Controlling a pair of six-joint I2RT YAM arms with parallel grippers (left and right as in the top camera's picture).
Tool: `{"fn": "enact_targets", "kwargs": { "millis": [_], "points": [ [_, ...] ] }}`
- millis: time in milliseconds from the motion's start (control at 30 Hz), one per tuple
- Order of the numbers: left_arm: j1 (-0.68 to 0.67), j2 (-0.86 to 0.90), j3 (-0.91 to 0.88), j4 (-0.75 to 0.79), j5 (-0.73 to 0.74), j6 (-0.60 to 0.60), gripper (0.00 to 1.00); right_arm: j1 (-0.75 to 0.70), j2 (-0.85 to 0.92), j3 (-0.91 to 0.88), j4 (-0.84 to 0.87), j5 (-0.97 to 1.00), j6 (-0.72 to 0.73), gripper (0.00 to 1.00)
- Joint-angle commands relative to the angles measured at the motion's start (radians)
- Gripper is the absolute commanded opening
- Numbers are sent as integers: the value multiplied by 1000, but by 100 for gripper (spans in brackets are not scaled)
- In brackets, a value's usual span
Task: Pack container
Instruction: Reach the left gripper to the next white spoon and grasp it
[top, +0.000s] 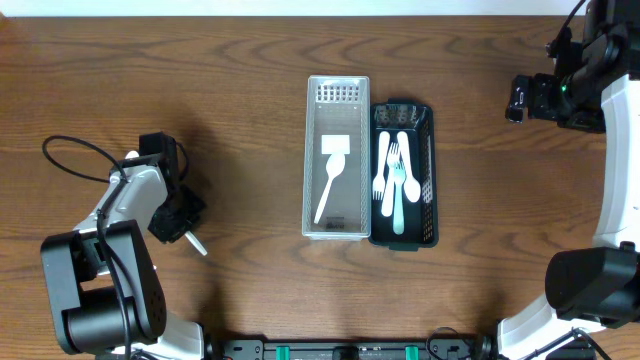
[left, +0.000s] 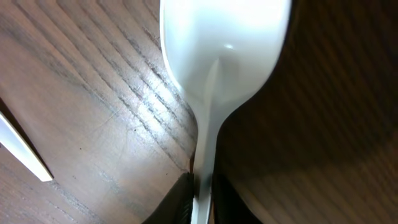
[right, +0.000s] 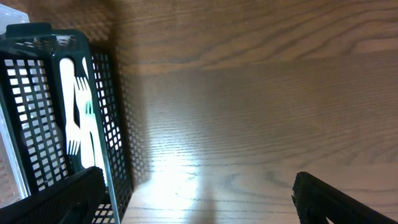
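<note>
A clear plastic container (top: 312, 120) stands mid-table with a white spoon (top: 331, 172) lying in it. A black mesh basket (top: 429, 150) touches its right side and holds several white forks and spoons (top: 395, 180). My left gripper (top: 176, 216) is low over the table at the left, shut on the handle of a white plastic spoon (left: 221, 56). The spoon's bowl points away from the jaws (left: 202, 202), and a white end sticks out in the overhead view (top: 196, 243). My right gripper (top: 520, 98) is open and empty at the far right. Its jaws (right: 199, 199) are over bare wood beside the basket (right: 115, 124).
A thin white strip (left: 22, 148) lies on the wood at the left of the left wrist view. A black cable (top: 75, 155) loops by the left arm. The arm bases stand at the front corners.
</note>
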Motion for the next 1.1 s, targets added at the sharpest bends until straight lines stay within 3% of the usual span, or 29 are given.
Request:
{"fn": "enact_targets", "kwargs": {
  "millis": [0,233,300,367,1067],
  "points": [
    [5,12,-10,2,-20,0,13,-3,8,-3,-2,-7,-16,99],
    [5,12,-10,18,-27,7,17,-3,8,-3,-3,-6,-16,99],
    [5,12,-10,23,-27,7,30,-3,8,-3,-4,-6,-16,99],
    [5,12,-10,28,-27,7,32,-3,8,-3,-6,-6,-16,99],
    [5,15,-36,82,-53,22,34,-3,8,-3,-13,-6,-16,99]
  ]
}}
